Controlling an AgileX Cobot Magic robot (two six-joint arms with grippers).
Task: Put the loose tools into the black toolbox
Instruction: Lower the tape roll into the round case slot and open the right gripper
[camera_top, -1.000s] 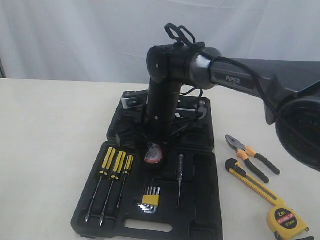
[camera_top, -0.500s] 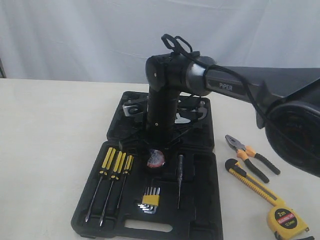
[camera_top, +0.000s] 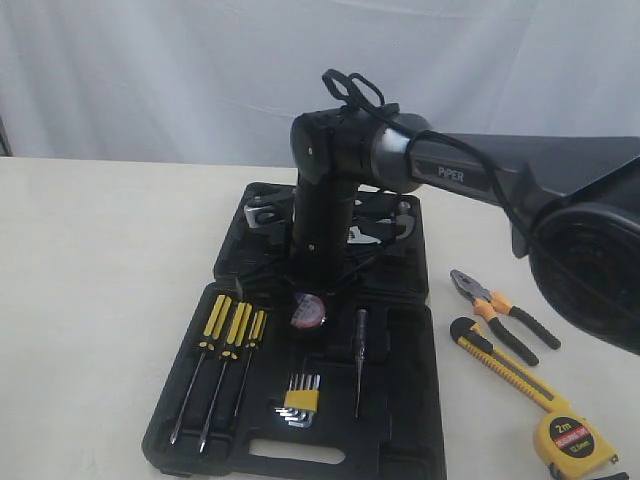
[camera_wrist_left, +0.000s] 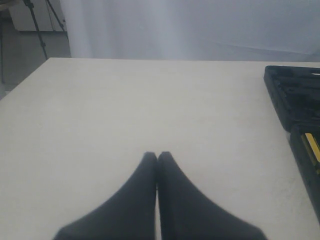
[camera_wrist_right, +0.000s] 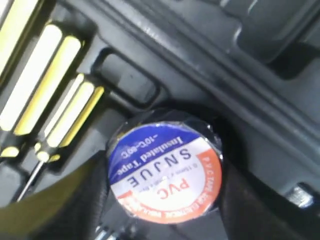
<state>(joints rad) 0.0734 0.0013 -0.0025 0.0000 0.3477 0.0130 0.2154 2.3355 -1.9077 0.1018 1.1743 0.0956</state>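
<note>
The black toolbox (camera_top: 405, 410) lies open at the table's front centre. My right gripper (camera_top: 308, 300) reaches down over its near half, shut on the black tape roll (camera_top: 308, 313). The right wrist view shows the roll's white-blue-red label (camera_wrist_right: 165, 172) between the two dark fingers (camera_wrist_right: 250, 205), just above the box's recesses. Orange-handled pliers (camera_top: 505, 310), a yellow-black utility knife (camera_top: 500, 365) and a yellow tape measure (camera_top: 572, 440) lie on the table right of the box. My left gripper (camera_wrist_left: 157, 156) is shut and empty over bare table, with the toolbox (camera_wrist_left: 292, 95) off to its side.
Three yellow-black screwdrivers (camera_top: 225, 350), a hex key set (camera_top: 298, 400) and a thin tester screwdriver (camera_top: 359, 360) sit in the box's near half. Metal tools (camera_top: 385, 225) lie in the far half, behind the right arm. A white curtain backs the table.
The right arm's wrist shifted slightly and the tape roll dropped a little toward the box, then held almost still. The other tools have not moved.
</note>
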